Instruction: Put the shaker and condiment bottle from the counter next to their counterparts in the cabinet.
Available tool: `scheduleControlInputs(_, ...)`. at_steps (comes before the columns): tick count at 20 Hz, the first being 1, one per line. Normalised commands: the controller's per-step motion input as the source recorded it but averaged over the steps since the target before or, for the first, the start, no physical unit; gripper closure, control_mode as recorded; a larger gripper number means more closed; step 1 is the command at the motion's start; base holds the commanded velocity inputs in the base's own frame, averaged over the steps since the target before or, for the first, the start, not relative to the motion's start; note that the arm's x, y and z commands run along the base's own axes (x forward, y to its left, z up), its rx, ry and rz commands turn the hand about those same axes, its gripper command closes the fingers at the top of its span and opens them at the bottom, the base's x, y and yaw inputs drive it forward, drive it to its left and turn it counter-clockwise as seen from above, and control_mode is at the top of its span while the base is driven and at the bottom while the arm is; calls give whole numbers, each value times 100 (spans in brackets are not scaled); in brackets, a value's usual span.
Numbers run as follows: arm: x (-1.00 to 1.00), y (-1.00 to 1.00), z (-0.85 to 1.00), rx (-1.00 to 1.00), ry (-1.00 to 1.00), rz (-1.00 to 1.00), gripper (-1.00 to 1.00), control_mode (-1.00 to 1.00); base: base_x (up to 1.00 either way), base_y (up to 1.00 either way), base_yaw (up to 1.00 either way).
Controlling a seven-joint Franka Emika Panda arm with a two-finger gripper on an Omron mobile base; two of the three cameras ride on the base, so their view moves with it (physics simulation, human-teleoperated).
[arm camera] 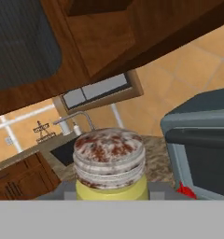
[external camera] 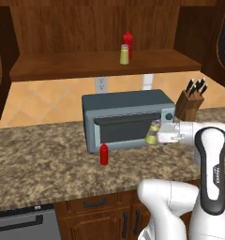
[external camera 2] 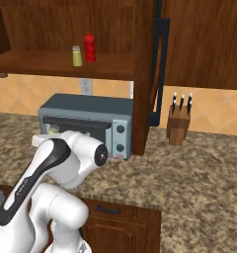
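Observation:
My gripper (external camera: 157,137) is shut on the shaker (external camera: 153,133), a small yellow-green cylinder with a silver cap, held above the counter in front of the toaster oven's right end. In the hand view the shaker (arm camera: 110,163) sits upright between my fingers, its mottled cap toward the camera. The condiment bottle (external camera: 104,154), slim and red, stands on the counter by the oven's lower left corner; its red tip (arm camera: 185,190) peeks in beside the shaker. The counterparts, a matching shaker (external camera: 124,55) and a red bottle (external camera: 128,41), stand together on the cabinet's plank shelf (external camera: 86,65).
A grey toaster oven (external camera: 126,119) stands against the tiled wall under the shelf. A wooden knife block (external camera: 189,104) sits to its right. The cabinet's open door with a black handle (external camera 2: 157,69) hangs right of the oven. Drawer fronts (external camera: 95,204) run below the granite counter.

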Motion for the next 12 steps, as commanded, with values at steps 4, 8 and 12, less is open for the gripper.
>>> scheduleControlInputs(4,-21,1,37,-1,0,-15,100,-100,0,0,0)
scheduleControlInputs(8,-20,3,57,0,0,-15,100,-100,0,0,0)
scheduleControlInputs(12,-20,11,53,-1,-3,-16,100,-100,0,0,0)
